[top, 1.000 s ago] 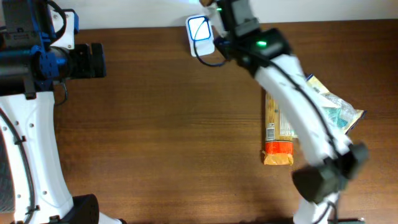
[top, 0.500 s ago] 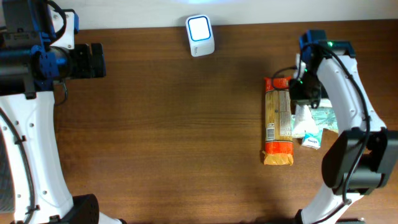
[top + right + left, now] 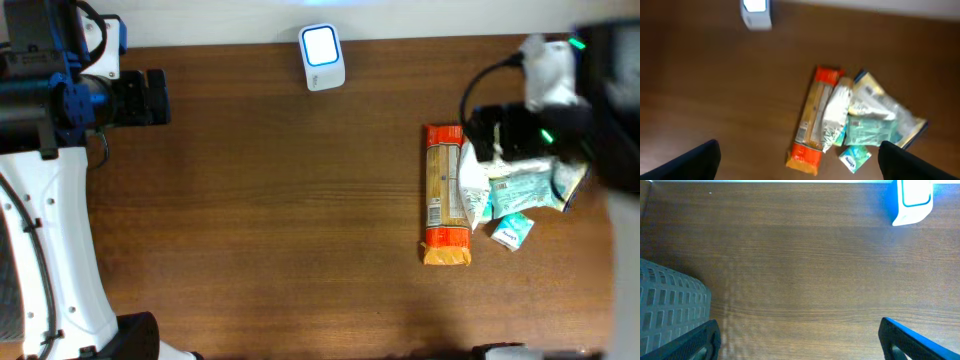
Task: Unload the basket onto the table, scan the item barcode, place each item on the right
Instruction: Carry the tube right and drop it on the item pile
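The worktop (image 3: 260,200) is dark brown wood grain, bare over most of its face and bounded at 12 o'clock by a pale strip (image 3: 200,20). The white scanner (image 3: 323,56), its face lit, stands at that edge, well apart from the goods. The goods lie heaped at 3 o'clock: a long orange-ended packet (image 3: 447,195) with a barcode label on its upper face, a white pouch (image 3: 472,190) overlapping its right side, and a teal packet (image 3: 525,188) and small teal box (image 3: 511,232) just beside. At 10 o'clock the left claw (image 3: 799,339), and at 2 o'clock, blurred overhead, the right claw (image 3: 802,160), both stand with jaws wide and nothing between them.
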{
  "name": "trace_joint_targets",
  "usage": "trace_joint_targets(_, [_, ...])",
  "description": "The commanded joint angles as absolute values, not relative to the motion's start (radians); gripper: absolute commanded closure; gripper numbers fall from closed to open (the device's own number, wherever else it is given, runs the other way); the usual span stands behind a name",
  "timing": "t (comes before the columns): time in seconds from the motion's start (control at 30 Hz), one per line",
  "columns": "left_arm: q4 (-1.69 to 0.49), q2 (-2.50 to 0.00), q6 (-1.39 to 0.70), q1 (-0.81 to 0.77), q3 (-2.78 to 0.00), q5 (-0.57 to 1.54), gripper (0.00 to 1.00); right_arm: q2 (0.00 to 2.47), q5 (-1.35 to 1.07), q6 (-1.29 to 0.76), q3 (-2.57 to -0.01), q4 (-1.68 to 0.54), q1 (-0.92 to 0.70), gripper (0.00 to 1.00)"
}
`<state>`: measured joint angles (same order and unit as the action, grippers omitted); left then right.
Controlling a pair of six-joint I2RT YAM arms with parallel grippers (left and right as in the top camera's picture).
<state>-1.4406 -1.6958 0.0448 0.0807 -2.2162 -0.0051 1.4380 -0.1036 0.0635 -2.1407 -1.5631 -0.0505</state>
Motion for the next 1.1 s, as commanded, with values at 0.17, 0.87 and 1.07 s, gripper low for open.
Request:
trace_joint_targets(0.17, [-1.438, -1.688, 0.057, 0.081, -2.226, -0.007, 0.01, 1.203, -0.122, -0.001, -2.141, -1.675, -0.059, 0.01])
trace_joint_targets(0.87, [-1.438, -1.688, 0.057, 0.082, -2.226, -0.007, 0.01, 0.119, -0.125, 0.047, -0.348, -0.169, 0.131, 0.02])
trace_joint_targets(1.07, [-1.438, -1.688, 0.057, 0.081, -2.226, -0.007, 0.01, 0.003, -0.143, 0.045, -0.045, 0.068, 0.131, 0.01])
